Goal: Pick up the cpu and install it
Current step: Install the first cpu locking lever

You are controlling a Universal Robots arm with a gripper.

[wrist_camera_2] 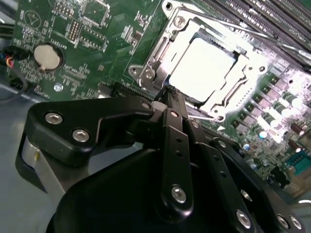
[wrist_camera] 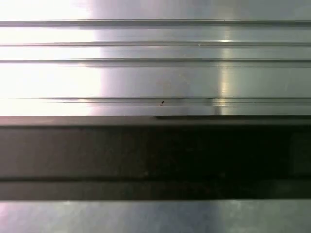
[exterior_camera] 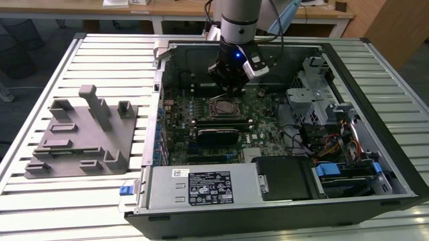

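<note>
No print here can be made out except "DELL" on the motherboard. The black label (exterior_camera: 210,187) on the power supply cover (exterior_camera: 201,186) carries rows of white lettering and marks (too small to make out), and a small white sticker (exterior_camera: 179,172) sits just beside it, near the cover's corner. On the motherboard (wrist_camera_2: 97,43), in the second wrist view, white markings stand near the coin cell (wrist_camera_2: 48,56), none clear enough to read.

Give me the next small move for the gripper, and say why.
Probably lift straight up a little. The cpu already lies flat inside the socket frame, and the gripper sits shut at the frame's edge, holding nothing, so backing off vertically seems safest for the chip.
</note>
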